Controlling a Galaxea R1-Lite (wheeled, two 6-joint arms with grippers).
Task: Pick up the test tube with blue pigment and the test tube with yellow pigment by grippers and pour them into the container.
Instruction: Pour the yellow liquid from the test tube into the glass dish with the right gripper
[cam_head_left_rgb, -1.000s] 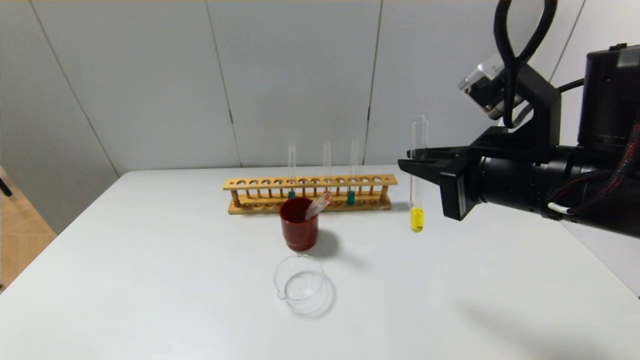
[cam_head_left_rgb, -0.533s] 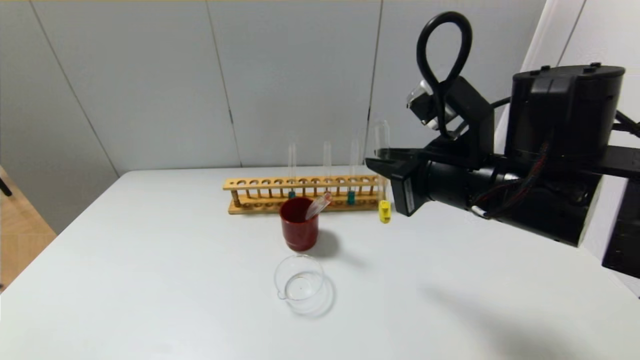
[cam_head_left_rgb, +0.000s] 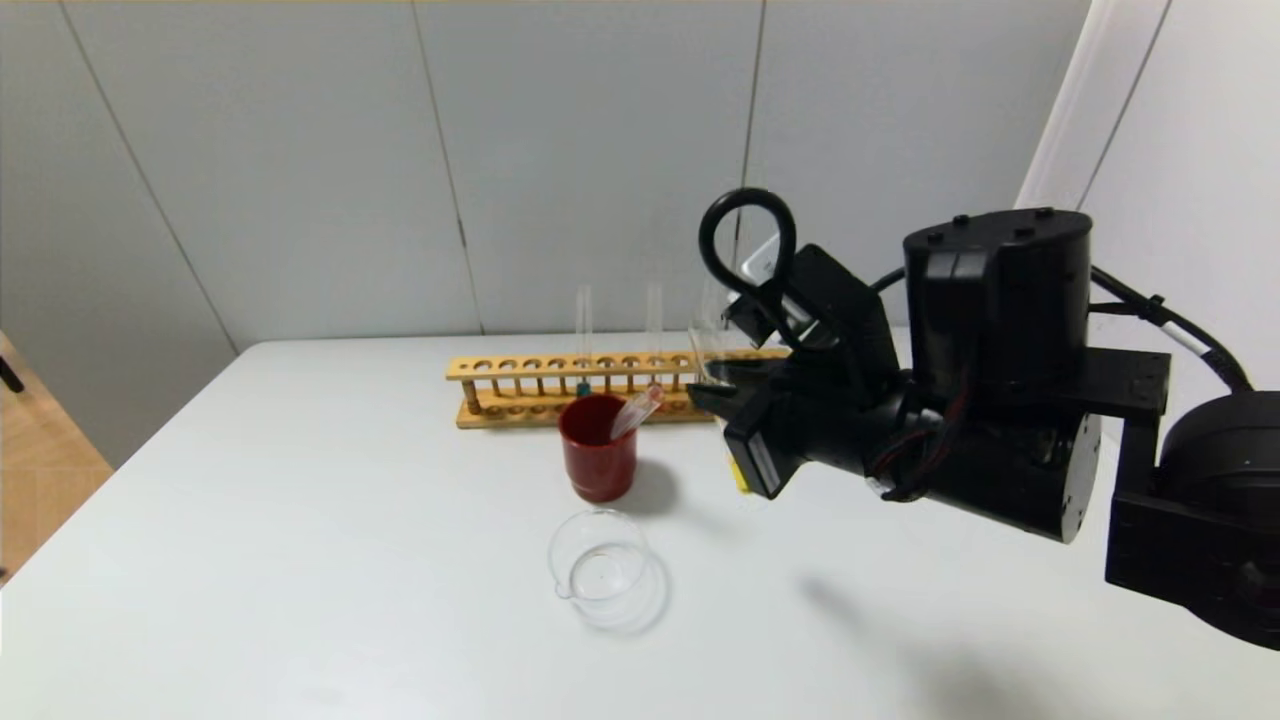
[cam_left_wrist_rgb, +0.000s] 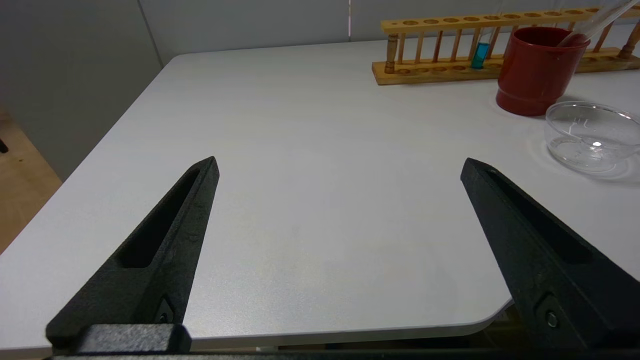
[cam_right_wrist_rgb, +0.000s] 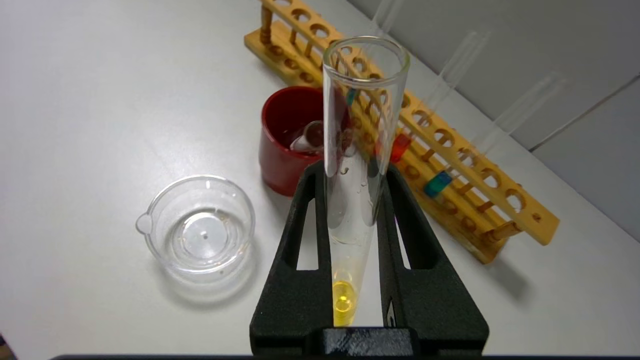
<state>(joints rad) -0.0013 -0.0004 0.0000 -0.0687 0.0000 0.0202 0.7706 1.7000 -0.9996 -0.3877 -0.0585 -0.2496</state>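
Note:
My right gripper (cam_head_left_rgb: 712, 390) (cam_right_wrist_rgb: 352, 170) is shut on the test tube with yellow pigment (cam_head_left_rgb: 738, 478) (cam_right_wrist_rgb: 362, 100) and holds it above the table, right of the red cup. The tube leans a little, mouth toward the cup, with the yellow liquid at its bottom. The container (cam_head_left_rgb: 598, 570) (cam_right_wrist_rgb: 197, 227) (cam_left_wrist_rgb: 590, 135), a low clear glass dish, stands in front of the cup. The test tube with blue pigment (cam_right_wrist_rgb: 437, 182) stands in the wooden rack (cam_head_left_rgb: 560, 390) (cam_right_wrist_rgb: 450, 145); the right arm hides it in the head view. My left gripper (cam_left_wrist_rgb: 340, 167) is open over the table's near left corner.
The dark-red cup (cam_head_left_rgb: 598, 447) (cam_right_wrist_rgb: 290, 135) (cam_left_wrist_rgb: 537, 70) has a clear tube leaning in it. The rack also holds a tube with a smaller blue portion (cam_head_left_rgb: 583, 388) (cam_left_wrist_rgb: 480, 55) and one with red liquid (cam_right_wrist_rgb: 400, 146). The wall runs close behind the rack.
My right arm has swung left and lower with the yellow tube, from beyond the rack's right end to just right of the red cup. The tube now leans slightly.

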